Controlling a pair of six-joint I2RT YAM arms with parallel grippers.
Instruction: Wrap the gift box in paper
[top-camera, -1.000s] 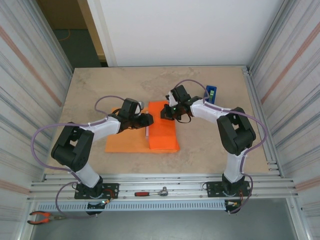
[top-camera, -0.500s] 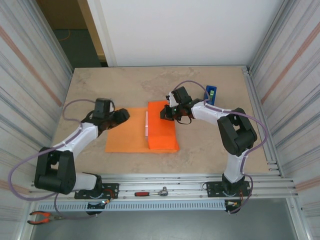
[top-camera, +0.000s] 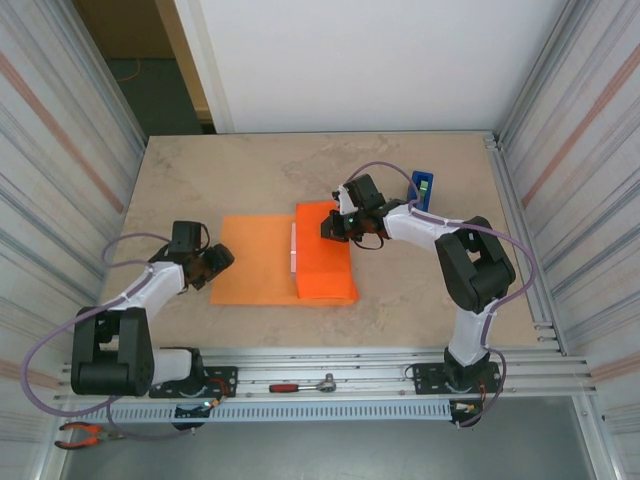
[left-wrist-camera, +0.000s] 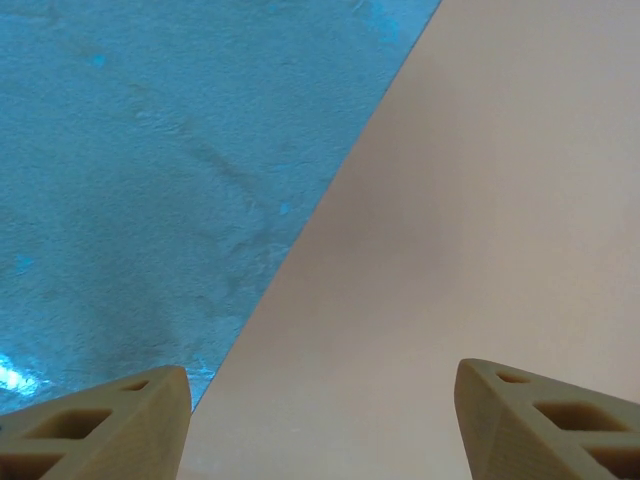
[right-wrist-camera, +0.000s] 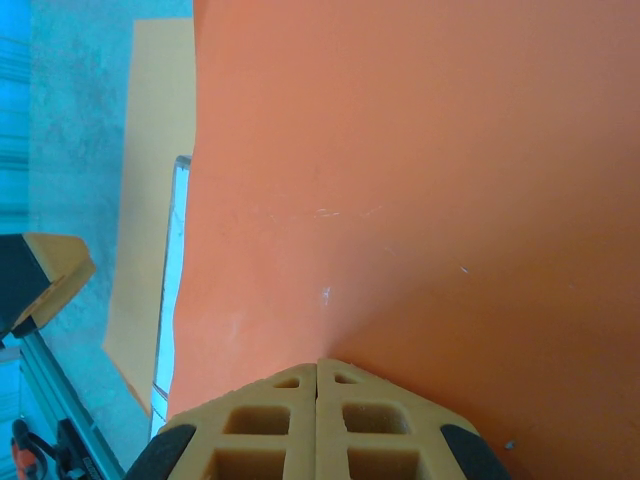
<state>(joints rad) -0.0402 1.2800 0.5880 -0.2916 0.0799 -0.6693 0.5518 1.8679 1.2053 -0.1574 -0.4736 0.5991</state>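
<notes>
While the right gripper (top-camera: 334, 227), fingertips together, pins the three-o'clock half of the paper (top-camera: 326, 270) over the gift box (top-camera: 293, 252), the left gripper (top-camera: 220, 260) hovers spread wide and empty at the nine-o'clock edge, which likely needs pinching and folding across next.

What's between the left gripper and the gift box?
Top view: flat paper spans from the left gripper to the gift box.
</notes>
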